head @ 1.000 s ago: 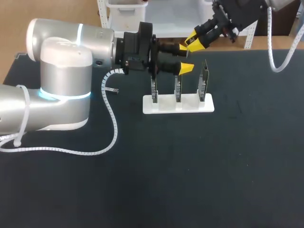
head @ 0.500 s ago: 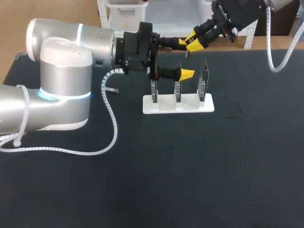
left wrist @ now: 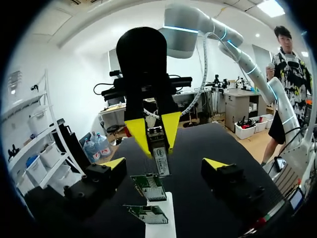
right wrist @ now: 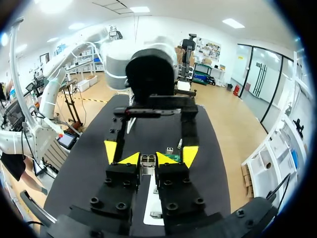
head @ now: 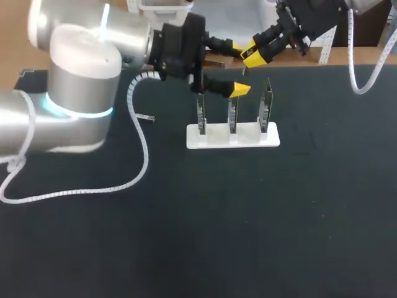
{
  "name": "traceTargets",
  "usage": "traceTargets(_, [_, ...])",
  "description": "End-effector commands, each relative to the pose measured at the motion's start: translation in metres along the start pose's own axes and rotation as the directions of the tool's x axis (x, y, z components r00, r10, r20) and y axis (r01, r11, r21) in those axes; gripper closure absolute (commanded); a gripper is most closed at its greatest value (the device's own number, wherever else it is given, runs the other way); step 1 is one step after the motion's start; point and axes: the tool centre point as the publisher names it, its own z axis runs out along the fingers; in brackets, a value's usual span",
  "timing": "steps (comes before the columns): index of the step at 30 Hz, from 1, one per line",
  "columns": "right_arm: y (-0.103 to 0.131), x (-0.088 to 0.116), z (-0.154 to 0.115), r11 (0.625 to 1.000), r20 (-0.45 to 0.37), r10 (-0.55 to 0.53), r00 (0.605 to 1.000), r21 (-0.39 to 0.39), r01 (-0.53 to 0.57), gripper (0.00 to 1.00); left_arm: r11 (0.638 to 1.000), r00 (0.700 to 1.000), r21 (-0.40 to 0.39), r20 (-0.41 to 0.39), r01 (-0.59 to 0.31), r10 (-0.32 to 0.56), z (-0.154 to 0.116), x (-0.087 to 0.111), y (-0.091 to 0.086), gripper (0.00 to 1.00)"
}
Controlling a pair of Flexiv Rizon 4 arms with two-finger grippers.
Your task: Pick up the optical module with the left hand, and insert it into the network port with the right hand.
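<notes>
— What's in the rack?
— White rack (head: pixel 214 138) on the black worktop (head: pixel 248 217). 3 slots, one green circuit board (head: pixel 231 115) standing upright in each.
— Where's the module?
— The module (left wrist: pixel 159 151) is up in the air above the rack, clear of the boards. The R hand (head: pixel 251 57) is clenched on it and comes in from the far right corner. Both yellow tips press its sides, and its free end sticks out past them toward the boards.
— And the L hand?
— The L hand (left wrist: pixel 164 163) is released, fingers (left wrist: pixel 101 178) spread wide. One sits on each side of the R hand's tips, neither touching the module. In head view the nearer tip hangs just over the middle board.
— Module vs. boards?
— From the L wrist cam its end is just above the top edge of the nearest board, w/ a gap. Can't tell exactly which board it lines up w/.
</notes>
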Motion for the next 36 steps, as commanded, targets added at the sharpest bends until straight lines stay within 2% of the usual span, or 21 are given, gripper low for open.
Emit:
traceTargets(1, [0.001,0.0,0.0,1.0,0.001,-0.001,1.0,0.002,0.001,1.0,0.997,0.997,0.073,-0.074,0.017,-0.011,-0.013,0.0,0.008,0.0])
traceTargets(9, [0.001,0.0,0.0,1.0,0.001,-0.001,1.0,0.002,0.001,1.0,0.994,0.991,0.098,-0.132,0.046,-0.033,-0.03,0.013,0.015,0.0])
traceTargets(16, [0.001,0.0,0.0,1.0,0.001,-0.001,1.0,0.002,0.001,1.0,0.996,0.983,0.066,-0.179,0.057,-0.044,-0.045,0.023,0.025,0.0])
traceTargets(26, [0.001,0.0,0.0,1.0,0.001,-0.001,1.0,0.002,0.001,1.0,0.997,0.969,0.052,-0.243,0.052,-0.038,-0.052,0.029,0.036,0.0])
traceTargets(29, [0.001,0.0,0.0,1.0,0.001,-0.001,1.0,0.002,0.001,1.0,0.998,0.976,0.045,-0.213,0.049,-0.038,-0.055,0.03,0.039,0.0])
traceTargets(36, [0.001,0.0,0.0,1.0,0.001,-0.001,1.0,0.002,0.001,1.0,0.998,0.976,0.045,-0.213,0.049,-0.038,-0.055,0.03,0.039,0.0])
